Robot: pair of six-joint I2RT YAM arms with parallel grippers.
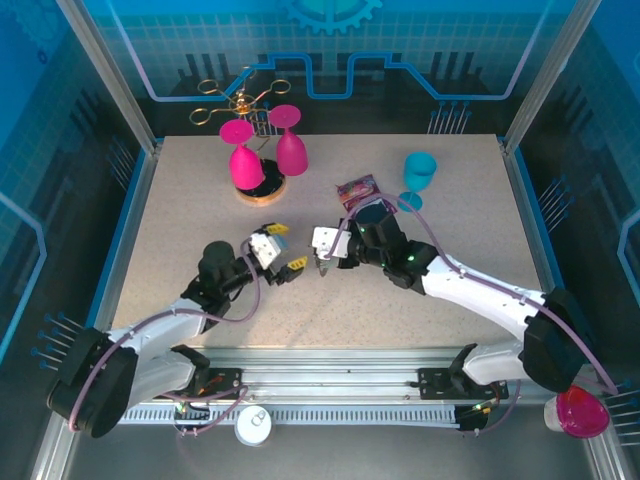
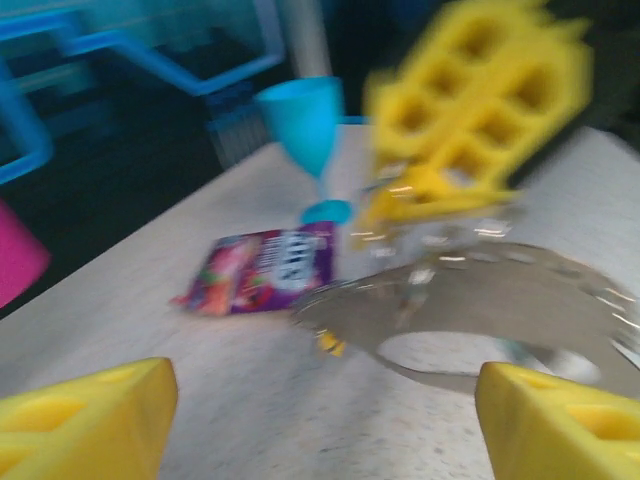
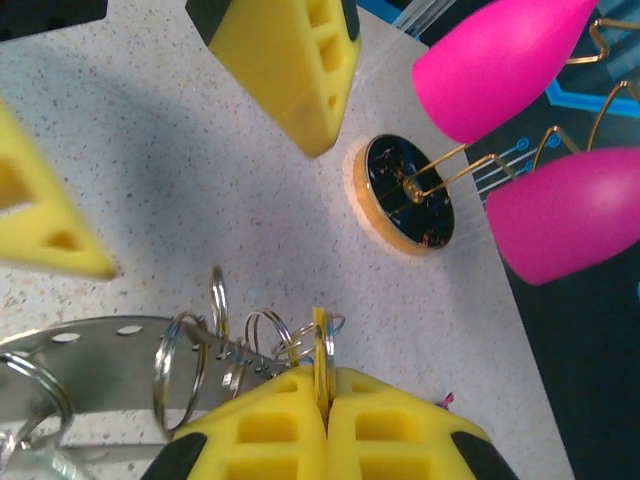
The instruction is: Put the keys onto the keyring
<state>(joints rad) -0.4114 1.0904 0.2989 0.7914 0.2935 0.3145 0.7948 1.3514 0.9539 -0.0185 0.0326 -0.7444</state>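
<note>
My right claw [image 3: 320, 380] is shut on what looks like a yellow key [image 3: 321, 335], beside the keyring [image 3: 186, 360] at lower left. My left claw [image 1: 284, 249] gapes empty, so the loose keyring may swing and the key miss.

left claw [image 1: 285, 248] agape, right claw [image 3: 325, 388] tight together, tips near each other

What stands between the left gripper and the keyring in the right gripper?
Nothing visible. The open left gripper faces the keyring, clamped in the right gripper, across bare tabletop. The candy packet and blue goblet sit beyond it, out of the path.
</note>
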